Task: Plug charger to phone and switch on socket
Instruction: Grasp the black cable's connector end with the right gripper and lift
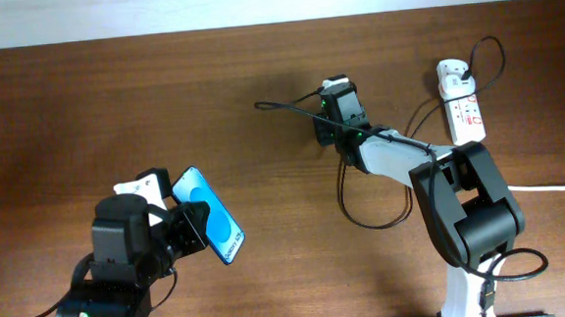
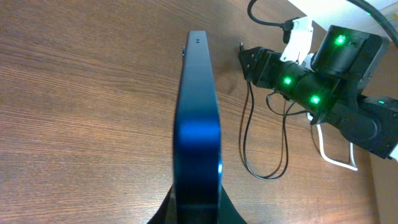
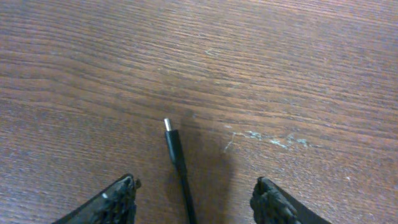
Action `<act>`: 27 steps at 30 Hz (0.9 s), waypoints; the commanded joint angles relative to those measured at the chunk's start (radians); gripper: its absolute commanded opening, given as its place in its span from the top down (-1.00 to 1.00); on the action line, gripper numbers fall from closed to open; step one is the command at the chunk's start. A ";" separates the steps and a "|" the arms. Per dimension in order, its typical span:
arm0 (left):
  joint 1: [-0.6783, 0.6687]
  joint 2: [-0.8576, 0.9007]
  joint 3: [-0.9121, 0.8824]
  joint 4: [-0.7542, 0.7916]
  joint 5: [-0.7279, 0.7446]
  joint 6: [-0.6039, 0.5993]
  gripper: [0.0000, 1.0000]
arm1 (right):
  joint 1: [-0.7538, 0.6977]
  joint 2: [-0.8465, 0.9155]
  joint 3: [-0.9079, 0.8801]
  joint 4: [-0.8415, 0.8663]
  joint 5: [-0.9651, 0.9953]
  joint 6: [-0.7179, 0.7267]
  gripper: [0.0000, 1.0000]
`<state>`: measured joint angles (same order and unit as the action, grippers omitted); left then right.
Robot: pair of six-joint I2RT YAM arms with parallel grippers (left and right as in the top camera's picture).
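Overhead: left gripper [image 1: 186,226] clamped on the tilted phone [image 1: 211,227], well left of the socket [image 1: 464,103]. The charger [image 1: 342,186] loops nearer the socket's left.
Left wrist: phone edge-on, gripped at its lower end.
Right wrist: right gripper [image 3: 194,185] fingers parted, straddling the charger tip on the table [image 3: 298,68], not touching.

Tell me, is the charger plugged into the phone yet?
Out. The charger's plug tip shows bare inside the open right pincer; the phone is apart, clamped in the left pincer.
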<state>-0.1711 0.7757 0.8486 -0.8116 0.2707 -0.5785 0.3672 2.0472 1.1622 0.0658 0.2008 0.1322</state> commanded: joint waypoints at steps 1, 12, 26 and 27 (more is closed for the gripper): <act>0.002 -0.012 0.015 0.010 -0.022 0.016 1.00 | -0.002 0.033 0.016 0.013 -0.033 0.002 -0.18; 0.002 -0.012 0.015 0.005 -0.024 0.015 1.00 | -0.034 0.110 0.016 -0.040 -0.033 0.015 0.53; 0.002 -0.012 0.015 0.003 -0.024 0.016 1.00 | -0.043 -0.153 0.080 -0.284 -0.223 0.021 0.92; 0.002 -0.012 0.015 0.003 -0.024 0.016 1.00 | -0.045 -0.212 0.080 -0.339 -0.272 0.021 0.92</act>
<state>-0.1711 0.7757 0.8486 -0.8165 0.2523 -0.5785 0.3340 1.9850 1.2320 -0.2249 0.0517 0.1535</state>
